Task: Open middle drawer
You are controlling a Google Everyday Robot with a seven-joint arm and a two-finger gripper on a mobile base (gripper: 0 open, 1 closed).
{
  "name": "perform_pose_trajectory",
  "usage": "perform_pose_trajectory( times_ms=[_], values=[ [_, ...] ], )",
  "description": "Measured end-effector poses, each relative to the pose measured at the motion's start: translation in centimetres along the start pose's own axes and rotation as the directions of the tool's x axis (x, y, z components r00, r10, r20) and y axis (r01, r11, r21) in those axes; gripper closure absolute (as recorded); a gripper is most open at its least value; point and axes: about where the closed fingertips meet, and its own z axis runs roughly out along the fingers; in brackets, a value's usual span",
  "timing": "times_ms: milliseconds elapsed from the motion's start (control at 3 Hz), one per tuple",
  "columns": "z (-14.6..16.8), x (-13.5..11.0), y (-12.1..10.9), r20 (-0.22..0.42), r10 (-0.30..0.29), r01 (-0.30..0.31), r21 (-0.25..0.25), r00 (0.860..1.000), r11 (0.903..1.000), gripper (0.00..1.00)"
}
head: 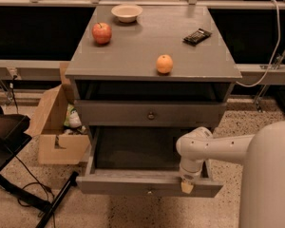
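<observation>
Camera view, largest first: pale robot body (270, 175) filling the lower right, arm (228, 144) reaching left toward the grey cabinet (221, 96). On top, the flat grey surface (147, 46), carrying four small things. Under its front edge a dark open gap, then the top drawer (109, 114), shut flush and untouched. Below that, the middle drawer (128, 185): standing well out from the cabinet, dark inside laid bare and seemingly empty, front panel forward over the speckled floor. No sign of a lowest drawer, presumably hidden beneath the open one. Left of the cabinet, an open cardboard box (52, 127) on the floor.

Judged from this: opening largely done, perhaps complete, with further travel on the runners impossible to gauge. Left at most: a short extra pull, then release and retreat.

Tool (186, 186) down at the top edge of the middle drawer's front, right of centre, apparently touching the panel; gripper partly open, any hold on the panel impossible to tell.

On the surface: pale bowl (127, 13) at the back edge, left of centre; red apple (101, 33) toward the back left corner; dark flat bar (197, 35) toward the right edge; orange (164, 64) close to the front edge, near mid-width.

Smallest, the round knob (149, 192) at the centre of the middle drawer's front, well left of the tool, not gripped
</observation>
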Motion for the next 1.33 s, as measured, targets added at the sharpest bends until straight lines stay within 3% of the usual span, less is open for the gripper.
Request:
perform_pose_trajectory(
  times_ms=[333, 1000, 1333],
  values=[
    [-0.7, 0.0, 1.6, -0.012, 0.003, -0.003, 0.004, 1.000, 1.0000, 1.00],
    [-0.9, 0.0, 2.7, -0.015, 0.016, -0.016, 0.005, 1.000, 0.9999, 1.00],
    [-0.9, 0.0, 2.7, -0.015, 0.016, -0.016, 0.005, 1.000, 0.9999, 0.84]
  ],
)
